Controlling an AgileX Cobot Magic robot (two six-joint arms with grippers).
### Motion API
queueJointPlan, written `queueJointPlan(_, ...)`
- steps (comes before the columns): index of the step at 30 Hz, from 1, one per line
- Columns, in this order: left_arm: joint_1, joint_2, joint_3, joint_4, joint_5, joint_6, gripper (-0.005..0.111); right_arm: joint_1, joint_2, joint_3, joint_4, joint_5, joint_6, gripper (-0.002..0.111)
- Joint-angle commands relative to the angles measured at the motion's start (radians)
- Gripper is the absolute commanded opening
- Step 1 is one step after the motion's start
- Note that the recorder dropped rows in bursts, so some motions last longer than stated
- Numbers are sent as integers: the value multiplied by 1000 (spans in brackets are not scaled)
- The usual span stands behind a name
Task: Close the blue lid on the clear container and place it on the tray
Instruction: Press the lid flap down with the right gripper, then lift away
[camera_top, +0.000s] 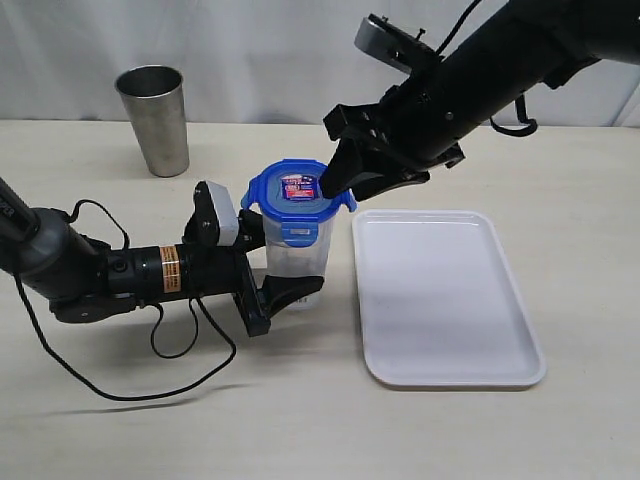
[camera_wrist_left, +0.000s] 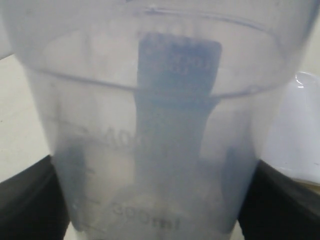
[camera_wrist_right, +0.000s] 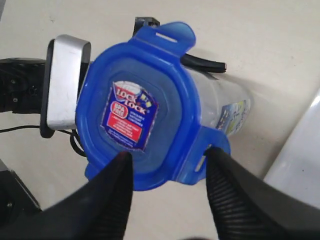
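Just beside the tray (camera_top: 450, 300), the left gripper (camera_top: 278, 268) clamps the upright container (camera_top: 300, 250) low down, while the right gripper (camera_wrist_right: 169, 159), fingers (camera_wrist_right: 115, 195) spread apart, sits at the edge of the lid (camera_top: 290, 195) on top.

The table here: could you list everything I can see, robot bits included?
blue lid: one, bright blue, on top of the clear container
clear container: one, transparent, mid-table beside the tray
tray: one, white, right of the container
steel cup: one, silver, back left
table: one, beige, beneath everything
left fingers: one pair, black, clamped around the container
right fingers: one pair, black, open at the lid's edge
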Motion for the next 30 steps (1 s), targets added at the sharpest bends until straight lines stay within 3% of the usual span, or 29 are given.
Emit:
queueJointPlan(1,-5,1,-4,-15,-3,-1,0,1,-1,42,1,-52,-6,45)
queueJointPlan(17,-5,1,-4,-7,-7,-1,0,1,22,88,91,-100,-75,45)
queueJointPlan(24,-5,1,-4,-5,-7,-1,0,1,63,88,183,-84,-149,30)
queueJointPlan(30,-5,1,-4,-5,-5,-1,0,1,122,88,179,-45,-161,34)
